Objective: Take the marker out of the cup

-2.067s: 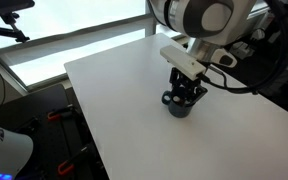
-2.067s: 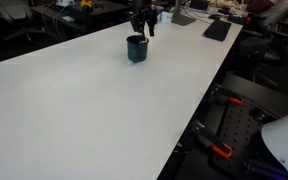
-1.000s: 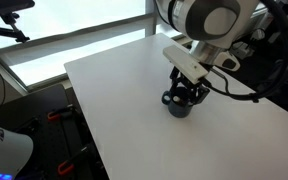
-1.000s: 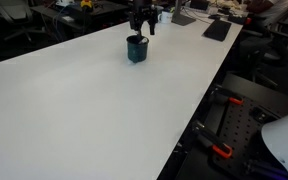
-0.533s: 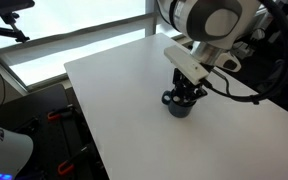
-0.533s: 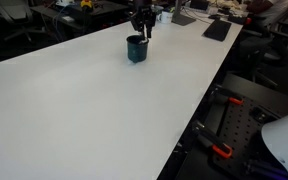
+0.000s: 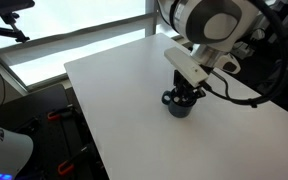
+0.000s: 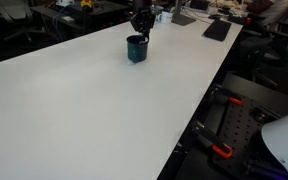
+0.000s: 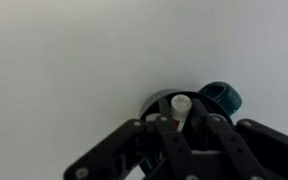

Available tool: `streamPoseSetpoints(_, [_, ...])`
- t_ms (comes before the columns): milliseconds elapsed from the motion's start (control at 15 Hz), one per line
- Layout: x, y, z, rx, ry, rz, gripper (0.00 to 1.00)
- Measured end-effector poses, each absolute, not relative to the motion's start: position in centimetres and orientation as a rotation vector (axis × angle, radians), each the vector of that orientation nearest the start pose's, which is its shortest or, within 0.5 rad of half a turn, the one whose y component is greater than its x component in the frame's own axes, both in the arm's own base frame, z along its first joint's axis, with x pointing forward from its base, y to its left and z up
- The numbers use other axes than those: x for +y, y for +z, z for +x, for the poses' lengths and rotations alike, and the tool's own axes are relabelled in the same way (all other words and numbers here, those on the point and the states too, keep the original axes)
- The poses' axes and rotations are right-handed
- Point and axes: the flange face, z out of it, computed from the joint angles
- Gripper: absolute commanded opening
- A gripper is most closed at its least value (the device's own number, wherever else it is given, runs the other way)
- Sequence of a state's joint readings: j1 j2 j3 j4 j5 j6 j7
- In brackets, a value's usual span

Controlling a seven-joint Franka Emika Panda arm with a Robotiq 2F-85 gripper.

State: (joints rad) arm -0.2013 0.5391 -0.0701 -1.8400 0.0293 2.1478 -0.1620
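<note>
One end effector [image 9: 182,128] is closing on the one marker [image 9: 181,104], which stands upright between its fingers inside the single cup [image 9: 221,97] directly beneath, on the table [image 9: 74,50].

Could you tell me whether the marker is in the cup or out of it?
In: the wrist view shows the marker, pale tip visible, inside the cup, flanked by the pincer.
</note>
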Motion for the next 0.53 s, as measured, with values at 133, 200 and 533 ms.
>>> streamPoseSetpoints(133, [-16.33,21.72,59.73,0.179,0.347,-3.070,0.05])
streamPoseSetpoints(200, [-16.35,21.72,59.73,0.178,0.345,-3.067,0.05])
streamPoseSetpoints(533, [-16.47,21.71,59.70,0.183,0.343,-3.062,0.05])
